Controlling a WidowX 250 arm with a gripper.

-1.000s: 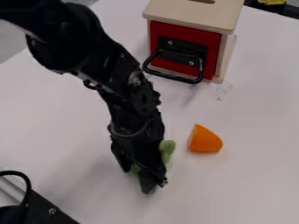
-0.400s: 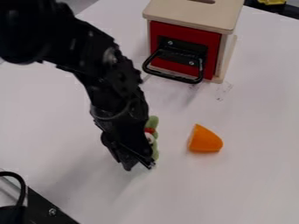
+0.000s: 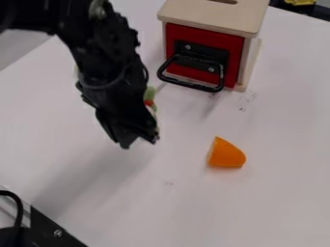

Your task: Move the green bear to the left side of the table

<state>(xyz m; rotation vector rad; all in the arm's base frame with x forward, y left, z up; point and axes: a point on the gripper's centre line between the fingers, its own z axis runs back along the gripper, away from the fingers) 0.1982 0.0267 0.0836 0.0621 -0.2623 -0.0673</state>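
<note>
Black gripper (image 3: pixel 138 140), left of centre — jaws closed on the green bear (image 3: pixel 151 93), which pokes out beside them over the white table (image 3: pixel 277 202). Bear likely light, soft, squashy, not slippery or fragile — best held round the torso. Then wooden box with red door (image 3: pixel 206 14), orange wedge (image 3: pixel 226 153). Count: one bear, one box, one wedge.

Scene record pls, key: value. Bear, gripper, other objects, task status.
gripper: left of picture centre, over the table
green bear: in the gripper, mostly hidden by it; green, red and white parts visible
orange piece: on the table, right of the gripper in the picture
box: pale wood, red front, black handle, upper right
task status: bear carried, not yet set down
</note>
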